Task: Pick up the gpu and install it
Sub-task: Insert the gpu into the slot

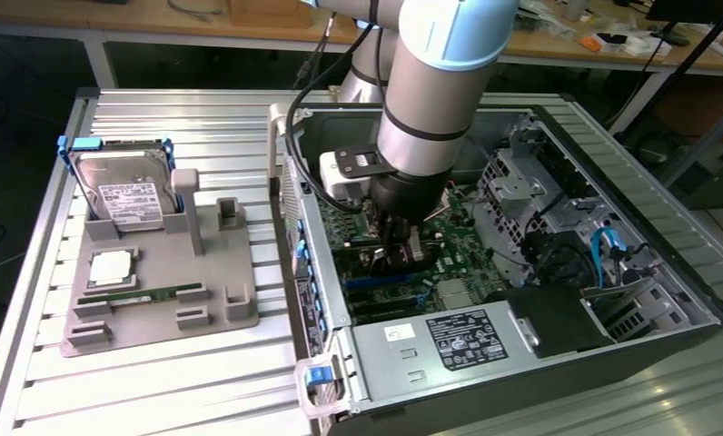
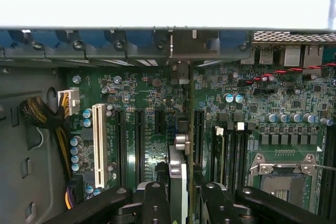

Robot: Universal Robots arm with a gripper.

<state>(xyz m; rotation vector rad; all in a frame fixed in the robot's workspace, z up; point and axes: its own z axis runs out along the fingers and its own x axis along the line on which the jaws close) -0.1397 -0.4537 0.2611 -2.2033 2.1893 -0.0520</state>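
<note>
My gripper reaches down into the open computer case, over the green motherboard. In the wrist view the gripper is shut on the gpu, one black finger pressing on each face. The card stands edge-on to the camera, upright and square to the motherboard, among the black expansion slots. Its far end points toward the case's rear wall. From the exterior view the gpu is a dark shape under the wrist. Whether its lower edge touches a slot is hidden.
A grey holder tray on the exterior view's left carries a hard drive, a processor chip and a RAM stick. Inside the case sit the power supply, drive cage, a white slot and the processor socket.
</note>
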